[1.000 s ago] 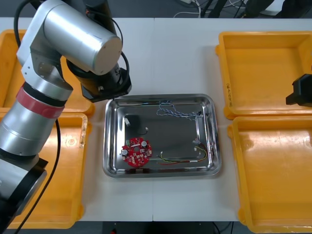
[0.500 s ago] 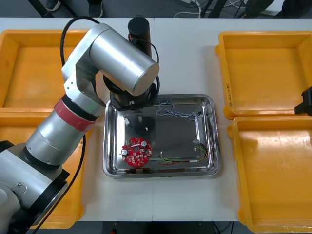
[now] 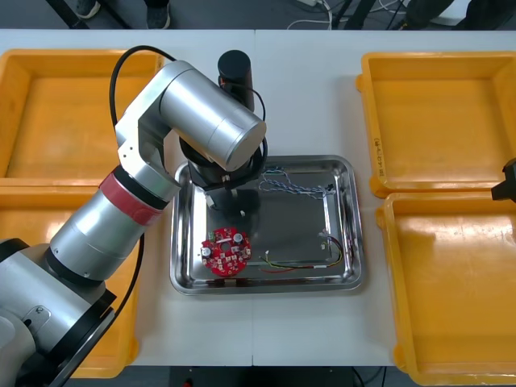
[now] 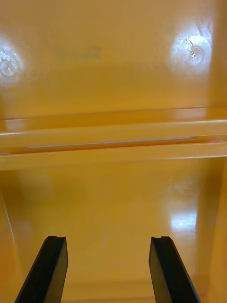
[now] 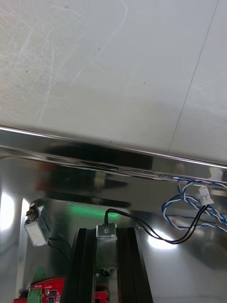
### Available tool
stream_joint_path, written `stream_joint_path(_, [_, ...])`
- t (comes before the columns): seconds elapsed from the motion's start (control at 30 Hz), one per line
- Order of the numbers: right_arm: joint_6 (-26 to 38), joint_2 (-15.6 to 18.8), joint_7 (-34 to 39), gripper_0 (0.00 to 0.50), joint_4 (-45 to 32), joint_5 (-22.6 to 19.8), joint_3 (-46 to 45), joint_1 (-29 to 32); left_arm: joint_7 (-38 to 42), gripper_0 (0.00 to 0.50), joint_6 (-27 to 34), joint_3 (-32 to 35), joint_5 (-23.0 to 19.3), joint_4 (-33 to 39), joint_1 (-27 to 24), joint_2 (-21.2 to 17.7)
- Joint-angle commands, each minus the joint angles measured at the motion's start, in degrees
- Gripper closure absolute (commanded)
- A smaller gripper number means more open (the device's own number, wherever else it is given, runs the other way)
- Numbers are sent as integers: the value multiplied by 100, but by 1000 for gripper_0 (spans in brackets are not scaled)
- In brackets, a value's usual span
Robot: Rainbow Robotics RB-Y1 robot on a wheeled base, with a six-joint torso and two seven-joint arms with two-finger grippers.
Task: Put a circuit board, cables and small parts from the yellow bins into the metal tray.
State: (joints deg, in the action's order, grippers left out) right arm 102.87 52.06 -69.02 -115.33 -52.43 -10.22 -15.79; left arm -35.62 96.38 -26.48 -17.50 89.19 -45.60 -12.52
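My left gripper (image 5: 108, 231) hangs low over the far left part of the metal tray (image 3: 351, 218). It is shut on a small metal part (image 5: 106, 246) that trails a thin black cable (image 5: 156, 232). In the front view the left gripper (image 3: 232, 200) sits under the arm's wrist. Another small metal part (image 5: 37, 228) lies in the tray beside the fingers. Also in the tray are a round red circuit board (image 3: 226, 251), a twisted blue and white cable (image 3: 294, 187) and a red and yellow cable (image 3: 298, 264). My right gripper (image 4: 108, 265) is open over the right-hand bins.
Two yellow bins stand on the left (image 3: 48, 113) (image 3: 109, 322) and two on the right (image 3: 435, 113) (image 3: 451, 290). The rims (image 4: 113, 142) where the two right bins meet run across below the right gripper (image 3: 508, 179). The left arm's bulky elbow overhangs the tray's left edge.
The left arm has swung from the left bins to over the tray's far left part. The right gripper has slid further toward the right edge.
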Motion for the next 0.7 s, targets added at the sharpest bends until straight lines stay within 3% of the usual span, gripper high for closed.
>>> stream_joint_path(0.03, [-66, 349, -244, 0, -157, 75, -191, 76, 328, 500, -137, -85, 116, 89, 174, 136])
stream_joint_path(0.6, [-356, 349, -455, 0, -157, 136, -191, 393, 214, 493, -497, -85, 283, 89, 587, 136])
stream_joint_path(0.7, [-505, 349, -420, 0, -157, 136, -191, 480, 205, 427, -541, -85, 274, 89, 596, 136])
